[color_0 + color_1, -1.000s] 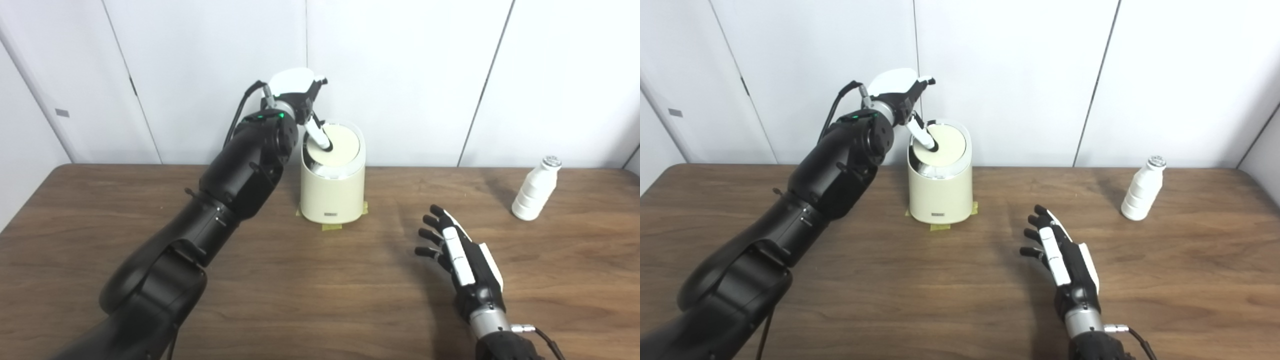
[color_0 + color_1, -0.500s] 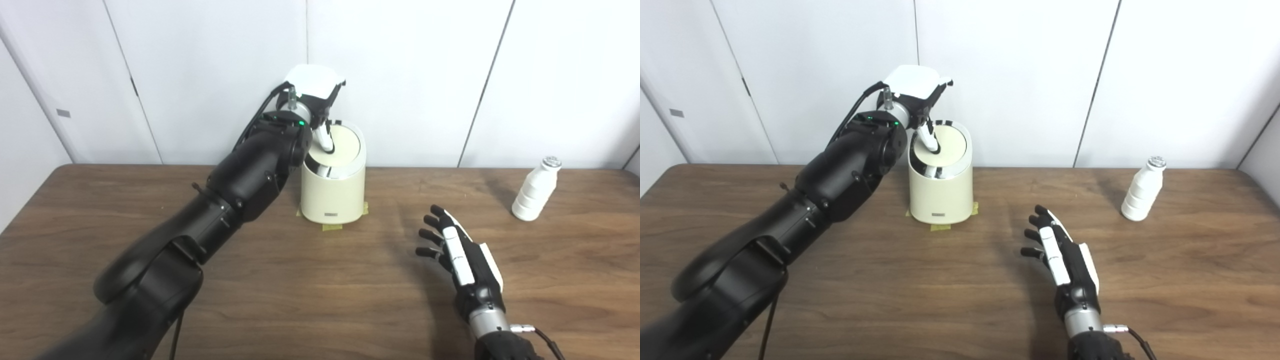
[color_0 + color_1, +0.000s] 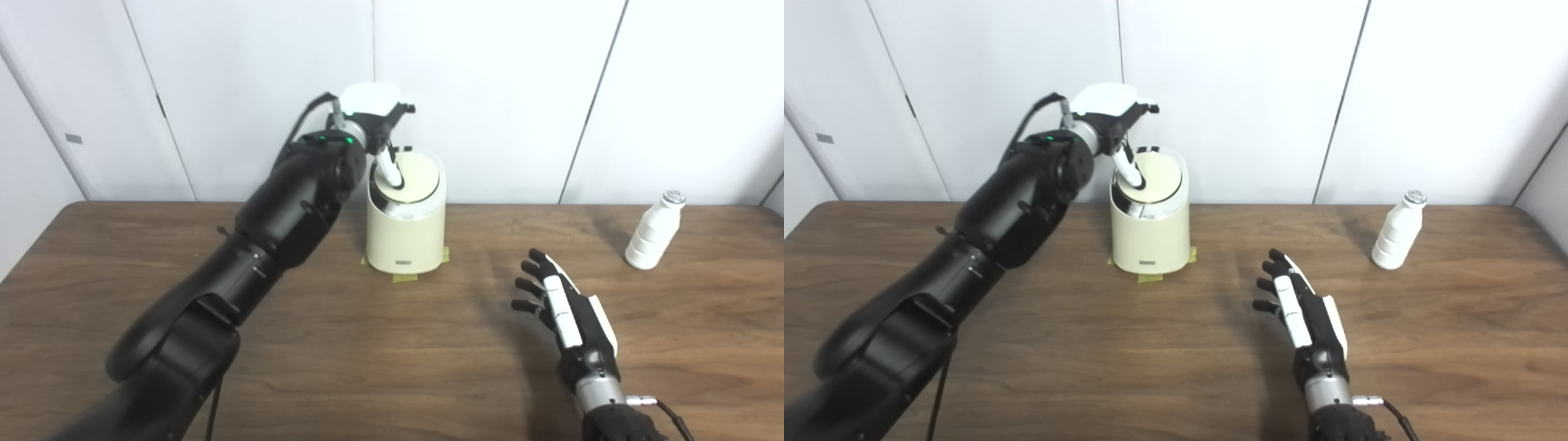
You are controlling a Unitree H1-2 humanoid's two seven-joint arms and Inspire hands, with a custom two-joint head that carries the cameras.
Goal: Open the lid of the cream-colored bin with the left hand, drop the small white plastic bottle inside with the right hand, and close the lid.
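Bin: cream-colored bin [image 3: 404,236], cylindrical, upright at the rear centre of the surface [image 3: 392,343], close to the white wall panels [image 3: 490,92].
Bin lid: round cream lid [image 3: 416,177], tilted, its front edge raised slightly above the chrome-rimmed opening.
Bin base: yellow tape pieces [image 3: 404,277] show at the foot of the bin, on the surface.
Bin label: small dark label [image 3: 403,263] low on the front wall; text too small to read.
Left hand: left hand [image 3: 375,119] above and just left of the bin, white back plate facing up.
Left fingers: one white finger [image 3: 387,168] extends downward, its dark tip touching the lid near the lid's left edge; the posture of the other fingers cannot be told. Nothing is held.
Left arm: black arm [image 3: 263,226] runs from the lower left corner up to the bin.
Bottle: small white plastic bottle [image 3: 653,233], upright, silver cap, at the rear right of the surface, well apart from the bin and from both hands.
Right hand: right hand [image 3: 566,312] low over the surface at front right, between bin and bottle, touching neither.
Right fingers: spread apart, extended, holding nothing.
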